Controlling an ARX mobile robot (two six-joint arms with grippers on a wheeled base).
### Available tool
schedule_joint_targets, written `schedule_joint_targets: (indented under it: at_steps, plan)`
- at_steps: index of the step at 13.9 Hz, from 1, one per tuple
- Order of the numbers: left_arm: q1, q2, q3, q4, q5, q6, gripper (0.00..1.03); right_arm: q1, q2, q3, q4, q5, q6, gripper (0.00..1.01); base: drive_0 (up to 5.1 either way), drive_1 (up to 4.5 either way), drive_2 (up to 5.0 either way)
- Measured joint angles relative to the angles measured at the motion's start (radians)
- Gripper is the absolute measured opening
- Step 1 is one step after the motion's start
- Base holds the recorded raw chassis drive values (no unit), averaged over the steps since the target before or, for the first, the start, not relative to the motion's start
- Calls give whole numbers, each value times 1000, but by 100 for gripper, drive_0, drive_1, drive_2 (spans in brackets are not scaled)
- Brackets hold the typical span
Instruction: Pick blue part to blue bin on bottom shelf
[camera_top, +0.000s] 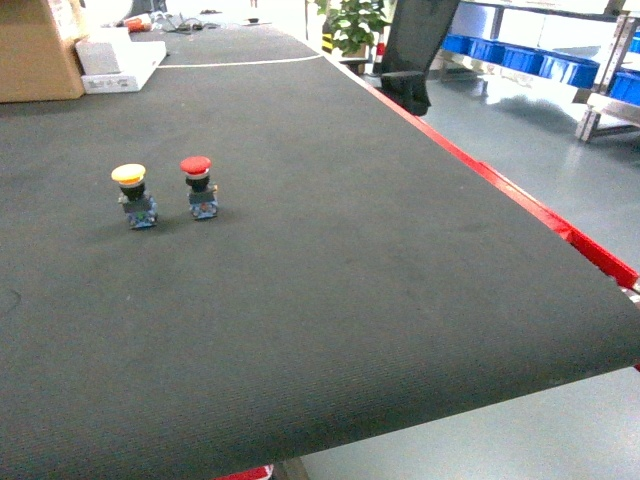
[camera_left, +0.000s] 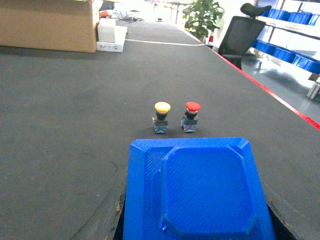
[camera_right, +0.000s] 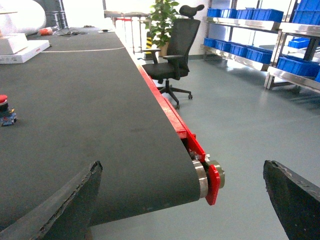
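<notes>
The blue part (camera_left: 200, 185) fills the bottom of the left wrist view, a blue block with a raised, corner-cut face. My left gripper (camera_left: 198, 222) is shut on it, and a dark finger (camera_left: 116, 220) shows at each side. It hangs over the dark conveyor belt (camera_left: 75, 125). My right gripper (camera_right: 182, 167) is open and holds nothing, past the belt's end roller (camera_right: 202, 177). Blue crates (camera_right: 297, 65) stand on steel racks (camera_right: 292, 80) across the floor; I cannot tell which is the blue bin. Neither gripper shows in the head view.
A yellow-capped button (camera_top: 133, 195) and a red-capped button (camera_top: 199, 186) stand on the belt (camera_top: 330, 280). A cardboard box (camera_top: 35, 50) and a white box (camera_top: 120, 62) sit at its far end. A black office chair (camera_right: 172, 52) stands beside the red belt edge (camera_right: 165, 107).
</notes>
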Motion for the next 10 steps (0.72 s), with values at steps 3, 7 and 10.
schedule_joint_targets:
  at_steps: [3,7,10]
  plan:
    - [0,0,0,0,0,0,43,0,0,0,0,0,0,98,-154,-154,-154]
    - [0,0,0,0,0,0,43,0,0,0,-1,0,0,98,-146,-146,-146]
    - [0,0,0,0,0,0,43,0,0,0,-1,0,0,98,-159,-159,-159]
